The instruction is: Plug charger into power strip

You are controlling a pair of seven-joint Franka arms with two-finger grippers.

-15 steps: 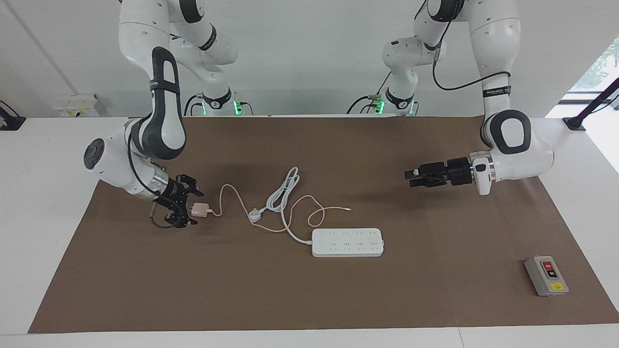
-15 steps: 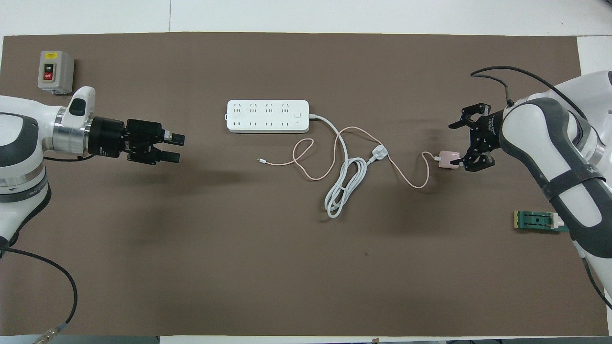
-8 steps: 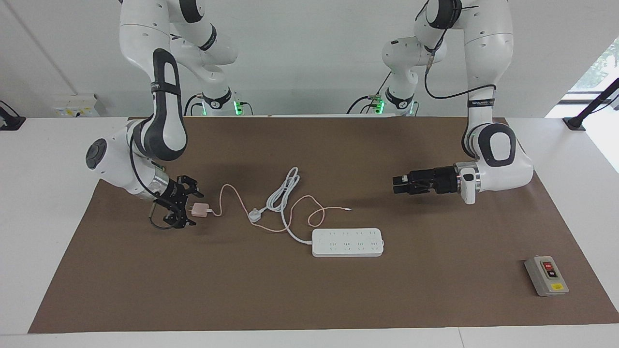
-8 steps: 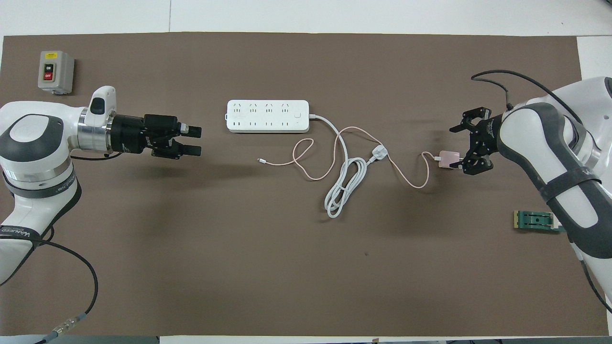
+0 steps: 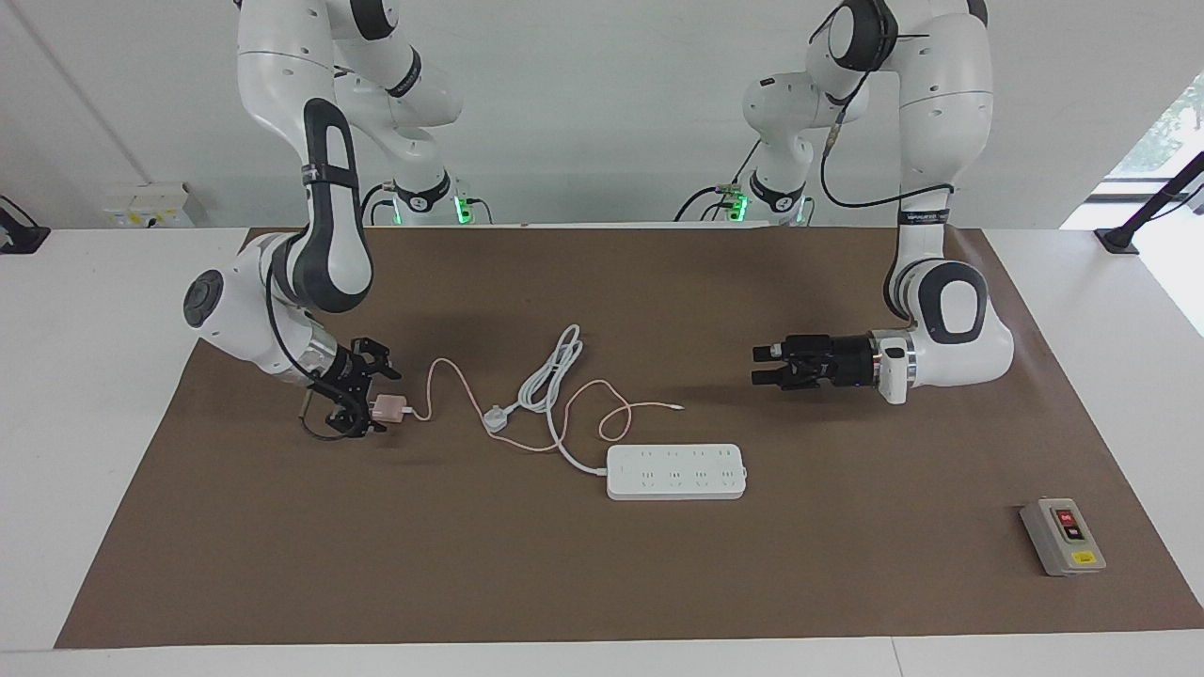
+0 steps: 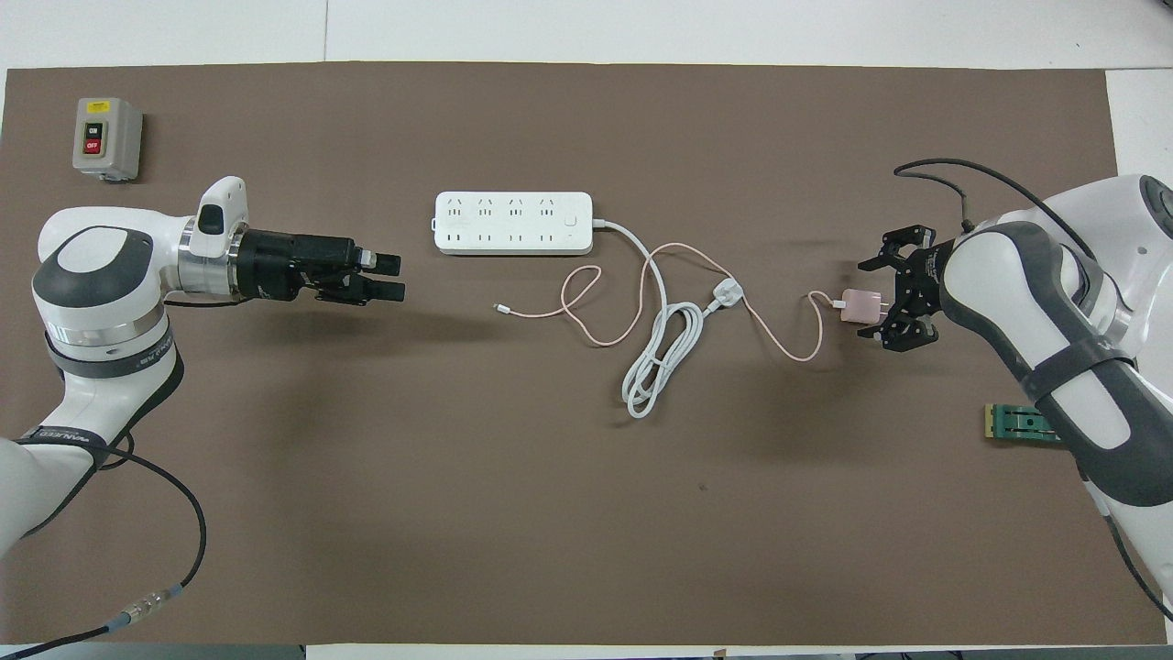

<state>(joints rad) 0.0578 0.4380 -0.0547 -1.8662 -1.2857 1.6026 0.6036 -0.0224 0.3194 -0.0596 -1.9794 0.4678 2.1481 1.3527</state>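
Observation:
The pale pink charger [image 5: 388,407] lies on the brown mat toward the right arm's end, and it also shows in the overhead view [image 6: 861,306]. Its thin pink cable [image 5: 442,371] loops toward the power strip. My right gripper [image 5: 379,401] is open, low at the mat, with its fingers on either side of the charger's pronged end [image 6: 867,300]. The white power strip [image 5: 676,471] lies flat mid-mat, also seen from overhead [image 6: 513,222]. My left gripper [image 5: 758,366] is open and empty, held level over the mat toward the left arm's end [image 6: 392,278].
A white three-pin plug [image 5: 496,417] with a coiled thick cord [image 6: 655,367] lies between the charger and the strip. A grey switch box [image 5: 1063,538] stands far from the robots at the left arm's end. A small green part [image 6: 1017,423] lies under the right arm.
My left gripper has moved toward the middle of the table, closer to the power strip. My right gripper has lowered around the charger's end. The charger has barely shifted.

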